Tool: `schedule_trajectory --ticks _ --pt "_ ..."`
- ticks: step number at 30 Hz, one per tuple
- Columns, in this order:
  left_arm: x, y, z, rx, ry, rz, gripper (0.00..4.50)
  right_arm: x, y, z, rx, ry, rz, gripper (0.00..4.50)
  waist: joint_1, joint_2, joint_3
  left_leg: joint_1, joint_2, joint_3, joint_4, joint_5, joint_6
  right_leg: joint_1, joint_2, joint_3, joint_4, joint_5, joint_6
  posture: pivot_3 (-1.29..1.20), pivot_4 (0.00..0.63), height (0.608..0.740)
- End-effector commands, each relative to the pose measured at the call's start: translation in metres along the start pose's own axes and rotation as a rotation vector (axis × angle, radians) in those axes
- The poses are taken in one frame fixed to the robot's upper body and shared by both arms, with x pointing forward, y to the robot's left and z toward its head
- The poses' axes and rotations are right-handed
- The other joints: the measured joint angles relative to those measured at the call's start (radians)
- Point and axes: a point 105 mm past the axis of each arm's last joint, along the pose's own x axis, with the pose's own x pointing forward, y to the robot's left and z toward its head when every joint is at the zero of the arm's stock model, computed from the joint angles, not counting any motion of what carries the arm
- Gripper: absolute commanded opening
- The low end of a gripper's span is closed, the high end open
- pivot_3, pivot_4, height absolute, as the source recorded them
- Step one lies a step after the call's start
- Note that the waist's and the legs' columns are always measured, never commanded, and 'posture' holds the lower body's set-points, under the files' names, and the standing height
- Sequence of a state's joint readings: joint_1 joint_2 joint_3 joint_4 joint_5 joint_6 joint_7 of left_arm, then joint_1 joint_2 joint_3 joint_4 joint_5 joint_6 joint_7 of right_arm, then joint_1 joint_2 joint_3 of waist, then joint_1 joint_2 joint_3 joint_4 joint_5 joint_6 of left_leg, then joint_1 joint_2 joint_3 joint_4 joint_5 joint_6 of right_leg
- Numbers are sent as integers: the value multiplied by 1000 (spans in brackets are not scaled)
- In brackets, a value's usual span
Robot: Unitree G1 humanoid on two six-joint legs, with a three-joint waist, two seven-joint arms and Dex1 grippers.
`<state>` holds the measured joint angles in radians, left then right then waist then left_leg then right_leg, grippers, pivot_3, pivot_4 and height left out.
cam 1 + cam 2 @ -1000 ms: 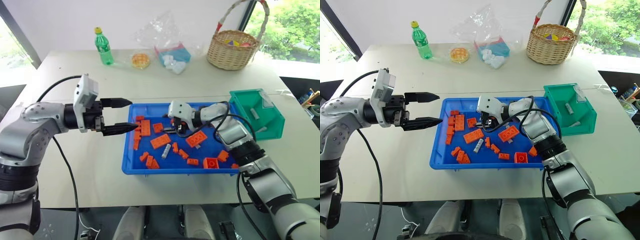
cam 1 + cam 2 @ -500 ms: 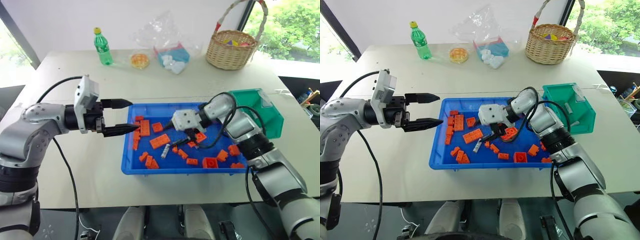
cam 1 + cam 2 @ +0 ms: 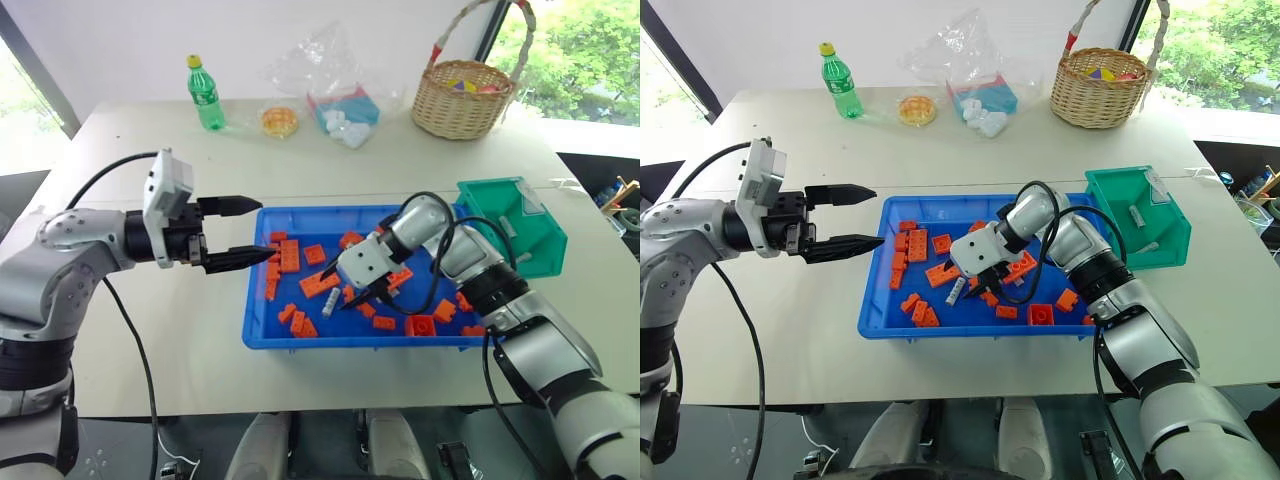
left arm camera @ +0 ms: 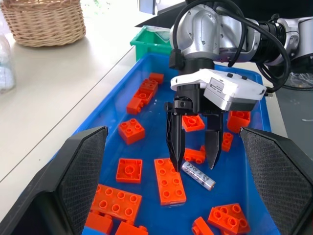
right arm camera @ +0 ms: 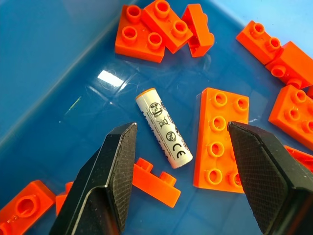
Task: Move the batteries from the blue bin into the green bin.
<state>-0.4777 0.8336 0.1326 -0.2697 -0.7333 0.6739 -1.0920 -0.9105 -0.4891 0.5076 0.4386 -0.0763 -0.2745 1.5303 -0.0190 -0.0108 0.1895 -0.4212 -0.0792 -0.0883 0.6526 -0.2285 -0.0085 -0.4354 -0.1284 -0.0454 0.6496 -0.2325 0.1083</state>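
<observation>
The blue bin (image 3: 256,300) lies mid-table, strewn with orange bricks (image 3: 290,256). One silver-grey battery (image 5: 163,128) rests flat on its floor beside a long brick; it also shows in the head view (image 3: 331,302). My right gripper (image 4: 194,164) points down over that battery, open, its fingertips straddling it just above the floor without gripping. My left gripper (image 3: 265,230) hovers open and empty at the bin's left edge, pointing right. The green bin (image 3: 480,215) stands at the blue bin's far right corner, with two batteries (image 3: 508,227) inside.
A wicker basket (image 3: 465,98) sits at the back right of the table. A green bottle (image 3: 206,93), a round bread bun and a clear plastic bag (image 3: 335,85) stand along the back. Bricks crowd closely around the battery.
My right gripper has drawn back toward the bin's near side and tipped downward, ending over the battery. The left arm has stayed still.
</observation>
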Motion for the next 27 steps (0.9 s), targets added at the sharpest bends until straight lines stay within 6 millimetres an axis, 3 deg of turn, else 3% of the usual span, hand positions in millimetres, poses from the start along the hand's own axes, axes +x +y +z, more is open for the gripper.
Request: schedule_trajectory --ticks 1,13,27 --pt "-4 -1 11 40 -17 7 4500 1 1 4 -39 1 5 3017 0 0 0 0 0 0 0 0 0 0 0 0 0 0 0 0 150 693" --pt "-2 1 12 47 -27 0 4500 11 12 4 -42 6 43 3017 0 0 0 1 1 0 0 0 0 0 1 1 0 0 0 0 150 693" --pt "-4 1 10 47 -27 6 4500 20 -3 -3 -43 54 19 3017 -1 0 0 3 3 1 -1 0 0 1 3 3 0 1 -1 0 150 693"
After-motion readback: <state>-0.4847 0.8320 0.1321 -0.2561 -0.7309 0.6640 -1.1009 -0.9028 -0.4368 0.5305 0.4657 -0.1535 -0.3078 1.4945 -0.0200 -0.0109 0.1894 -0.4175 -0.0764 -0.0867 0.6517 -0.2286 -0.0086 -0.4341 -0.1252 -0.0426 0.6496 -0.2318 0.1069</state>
